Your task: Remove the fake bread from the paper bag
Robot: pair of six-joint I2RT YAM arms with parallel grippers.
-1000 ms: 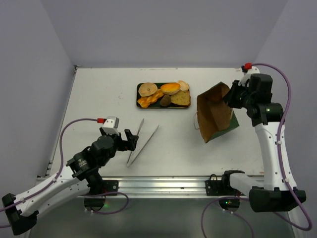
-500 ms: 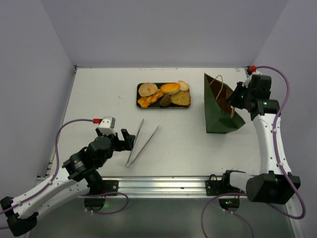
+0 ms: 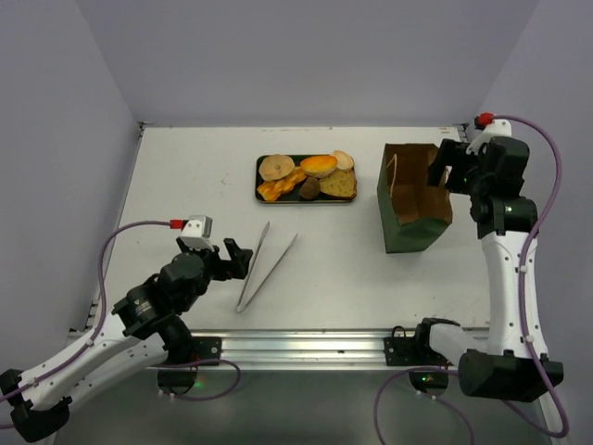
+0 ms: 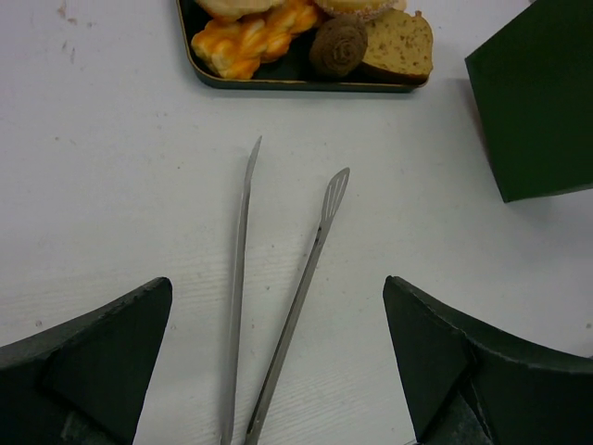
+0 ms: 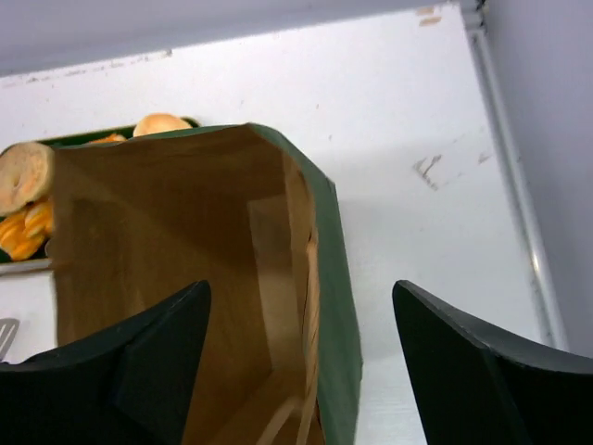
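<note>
The fake bread lies on a flat dark green tray [image 3: 262, 194]: a round bun [image 3: 276, 168], a braided loaf [image 3: 281, 185], a golden roll [image 3: 319, 166] and a toast slice [image 3: 339, 184]. The paper bag [image 3: 412, 209] stands upright to the tray's right, mouth open. Its brown inside [image 5: 167, 250] shows only paper. My right gripper [image 3: 443, 174] is open over the bag's right rim. The bag's green wall [image 5: 335, 278] runs between its fingers, untouched. My left gripper [image 3: 236, 260] is open well above the table at the near left and holds nothing.
Metal tongs [image 3: 264, 264] lie on the table just ahead of my left gripper, their tips [image 4: 335, 185] pointing toward the tray [image 4: 296, 82]. The bag's corner [image 4: 547, 102] shows at the left wrist view's right edge. The table's right rail [image 5: 519, 213] runs close to the bag.
The bag, held tilted off the table a second ago, now stands upright. My right gripper has opened and let go of its rim. The left arm barely moved.
</note>
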